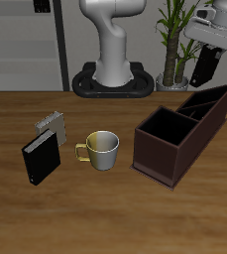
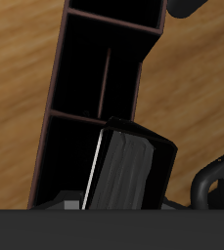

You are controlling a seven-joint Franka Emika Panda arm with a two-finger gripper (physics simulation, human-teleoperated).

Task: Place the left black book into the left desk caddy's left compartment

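My gripper [image 1: 212, 47] is high at the back of the table, above the far end of the left desk caddy [image 1: 167, 159]. It is shut on the left black book [image 1: 205, 65], which hangs upright below the fingers, clear of the caddy. The caddy is a long dark maroon open box with inner dividers. In the wrist view the held book [image 2: 133, 168] fills the foreground, and the caddy's compartments [image 2: 79, 116] lie open beneath it. The fingers themselves are hidden there.
A pale mug [image 1: 102, 149] stands mid-table beside the caddy. A second black book [image 1: 41, 157] stands past the mug, with a grey book [image 1: 52, 123] just behind it. A potted plant [image 1: 172, 40] and the robot base [image 1: 112, 81] are at the back.
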